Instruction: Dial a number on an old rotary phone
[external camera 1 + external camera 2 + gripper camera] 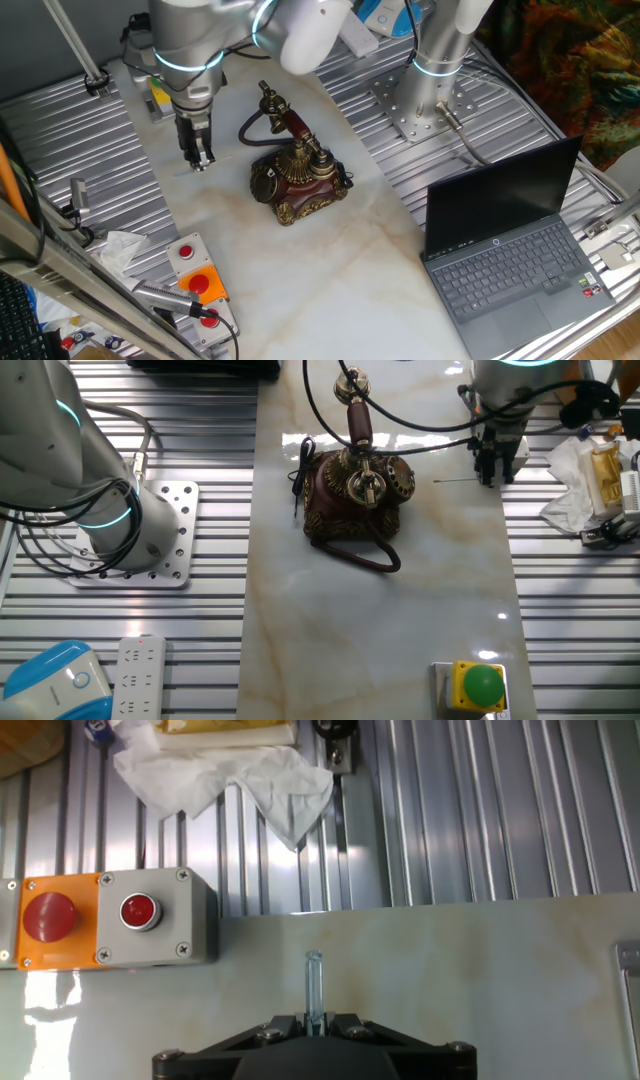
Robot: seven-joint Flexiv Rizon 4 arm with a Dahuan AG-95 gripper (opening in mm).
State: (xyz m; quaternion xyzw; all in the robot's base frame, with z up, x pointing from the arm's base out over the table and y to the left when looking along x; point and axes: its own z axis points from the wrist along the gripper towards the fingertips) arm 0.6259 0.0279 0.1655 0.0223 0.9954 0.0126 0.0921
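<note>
The old rotary phone point(297, 178) stands on the marble tabletop, dark red with brass trim. Its round dark dial point(265, 182) faces the left side of one fixed view, and the handset point(290, 122) rests on the cradle. It also shows in the other fixed view point(352, 498). My gripper point(200, 155) points down to the left of the phone, apart from it, well above the tabletop, and also shows in the other fixed view point(493, 465). In the hand view the jaws are shut on a thin clear rod point(314, 985) that sticks out past the fingertips. The phone is out of the hand view.
An orange-and-grey box with red buttons point(100, 915) sits at the marble edge, also in one fixed view point(195, 275). Crumpled white tissue point(230, 775) lies beyond it. An open laptop point(510, 250) is at the right. A second arm's base point(125, 530) and a green button box point(482, 685) stand nearby.
</note>
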